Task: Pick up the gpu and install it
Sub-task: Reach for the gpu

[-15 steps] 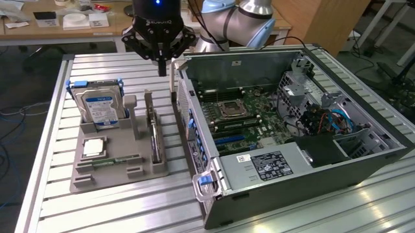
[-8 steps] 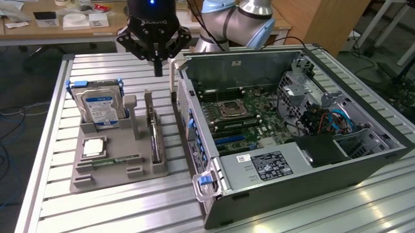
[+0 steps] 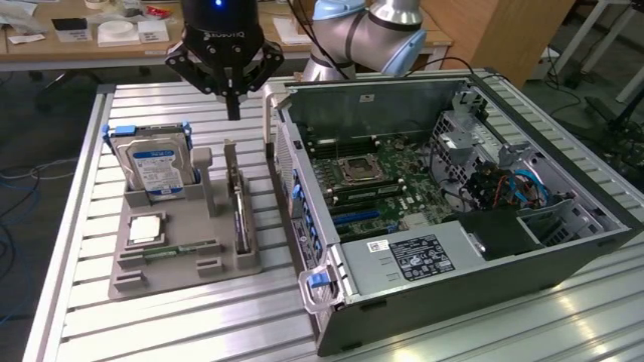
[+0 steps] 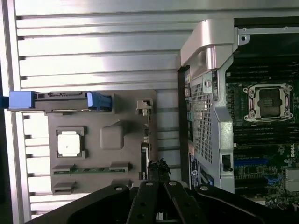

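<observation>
I have the gripper [image 3: 234,115] poised above the gpu [image 3: 241,211], fingers [image 3: 234,102] closed on nothing, the card not yet lifted from its gray holder [image 3: 166,265].

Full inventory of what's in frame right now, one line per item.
gpu: 1, dark, on edge in the holder slot nearest the case
hard drive: 1, silver with blue label, upright in a blue carrier at the holder's far end
processor chip: 1, silver, flat in the holder
memory stick: 1, green, on edge in the holder
holder: 1, grey, on the table at the exterior view's left of the case
computer case: 1, dark grey, side open, motherboard exposed
table: 1, silver, slatted
arm: 1, silver and light blue, behind the case
gripper: 1, black, shut, empty, above the holder near the gpu
</observation>
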